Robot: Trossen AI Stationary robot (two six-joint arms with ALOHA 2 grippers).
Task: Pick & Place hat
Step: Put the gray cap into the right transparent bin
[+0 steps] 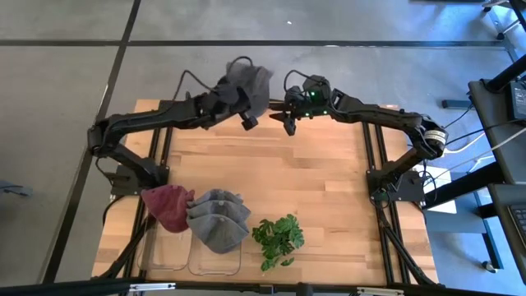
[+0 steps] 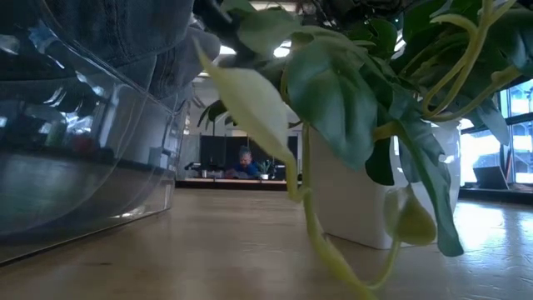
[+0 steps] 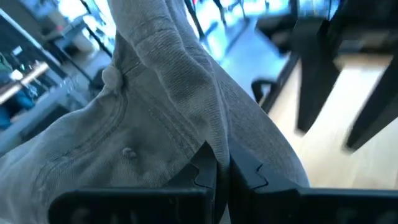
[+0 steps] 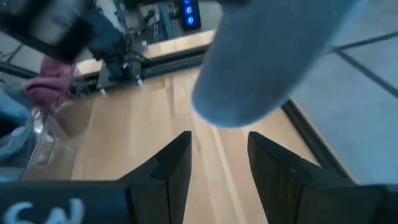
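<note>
A grey hat (image 1: 251, 80) is up in the air over the table's far edge, with my left gripper (image 1: 246, 120) shut on it. The left wrist view shows the hat's crown with its top button (image 3: 111, 76) and the shut fingers (image 3: 222, 173) below. My right gripper (image 1: 288, 122) stands open just right of the hat and holds nothing. In the right wrist view the hat (image 4: 273, 62) shows as a grey blur beyond the open fingers (image 4: 217, 155). A red hat (image 1: 168, 205) and more grey hats (image 1: 218, 220) lie near the front left. My left gripper pinches a fold of the grey hat's crown cloth (image 3: 214, 140) between its two fingers; how many layers, I cannot tell. The fingers come from the table's left, slanting a little downward. The hat is lifted clear of the table, its cloth bunched over and around the fingers.
Clear plastic bins (image 1: 205, 259) stand at the front left under the hats; one bin (image 2: 92, 167) fills the low view's left side. A green plant (image 1: 278, 238) in a white pot (image 2: 350, 200) stands beside them. Bare wood (image 1: 312, 173) lies in the middle.
</note>
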